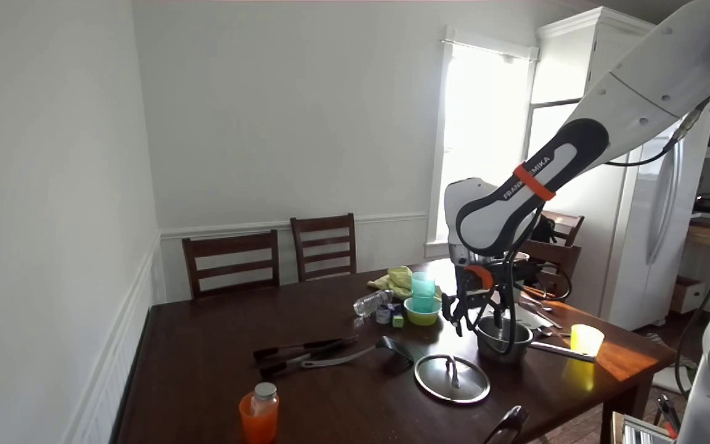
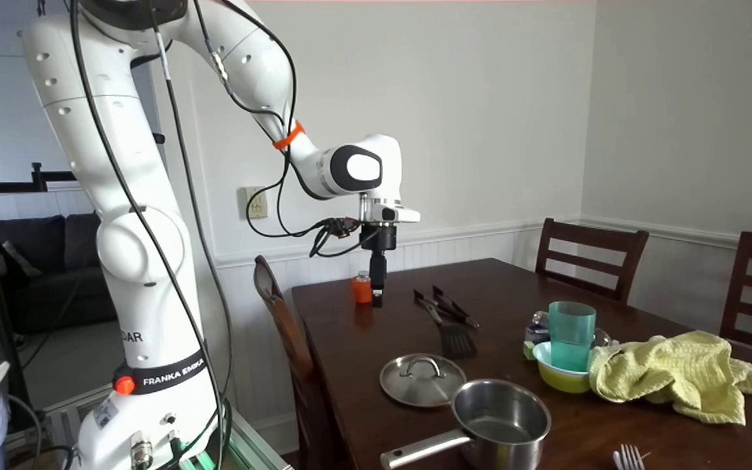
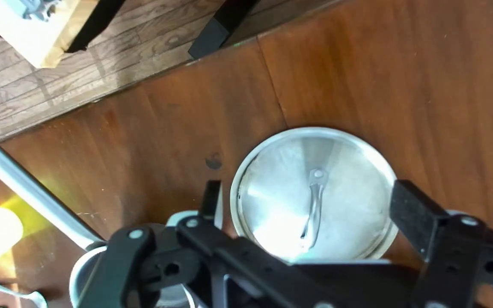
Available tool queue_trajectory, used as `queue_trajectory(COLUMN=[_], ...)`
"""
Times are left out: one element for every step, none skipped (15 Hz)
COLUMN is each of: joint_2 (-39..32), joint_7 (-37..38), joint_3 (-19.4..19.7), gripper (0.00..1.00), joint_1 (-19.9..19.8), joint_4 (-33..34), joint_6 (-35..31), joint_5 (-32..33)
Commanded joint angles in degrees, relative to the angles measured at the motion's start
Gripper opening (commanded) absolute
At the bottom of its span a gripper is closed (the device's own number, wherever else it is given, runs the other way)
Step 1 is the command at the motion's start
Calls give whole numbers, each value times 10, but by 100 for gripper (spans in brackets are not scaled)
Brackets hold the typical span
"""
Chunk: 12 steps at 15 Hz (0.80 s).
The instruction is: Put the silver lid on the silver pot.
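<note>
The biggest thing to mind is the dark wooden bench (image 1: 342,401), and above it reaches the white robot arm (image 1: 644,92), whose end hangs almost straight down. On the bench stands the silver pot (image 2: 508,454), upright and uncovered, its long side handle (image 3: 37,193) going toward the bench edge in the wrist view. The silver lid (image 2: 418,386) lies flat near the pot, so the covering is not yet made; I judge that the step in hand is to take this lid. The fingers (image 3: 417,215) are wide apart and seem to be above the lid without touching it; in the wrist view they appear at both sides of its disc. The smallest thing is also the most important: the arched grip (image 3: 315,205) of the lid, running across the line between the fingers, which should be good for pinching. To do it well, I would centre on this arch, descend straight and slowly, because the finger nearer to the pot could knock it, and bring the fingers together only when they stand low at both sides of the grip, without pressing the disc. Then the lid should rise level before going sideways.
</note>
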State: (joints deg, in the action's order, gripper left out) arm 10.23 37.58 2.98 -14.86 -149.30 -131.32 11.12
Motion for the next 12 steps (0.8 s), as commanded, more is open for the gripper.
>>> queue_trajectory(joint_2=[-49,-61,-73,-86,-98,-112,-125,-103,-113,-121,-125,-126], joint_7=[30,34,30,28,24,23,23,16,15,15,15,15], joint_3=[25,33,41,49,57,65,72,71,77,81,83,83], gripper=[100,100,100,100,100,100,100,100,100,100,100,100], joint_1=[-8,-8,-8,-7,-6,-4,-3,7,8,9,9,10], joint_4=[-11,-14,-16,-17,-16,-15,-13,-12,-12,-12,-12,-12], joint_6=[-90,-110,-132,-153,-169,-184,-193,-164,-174,-179,-182,-183], joint_5=[24,23,17,13,8,6,2,7,7,6,6,6])
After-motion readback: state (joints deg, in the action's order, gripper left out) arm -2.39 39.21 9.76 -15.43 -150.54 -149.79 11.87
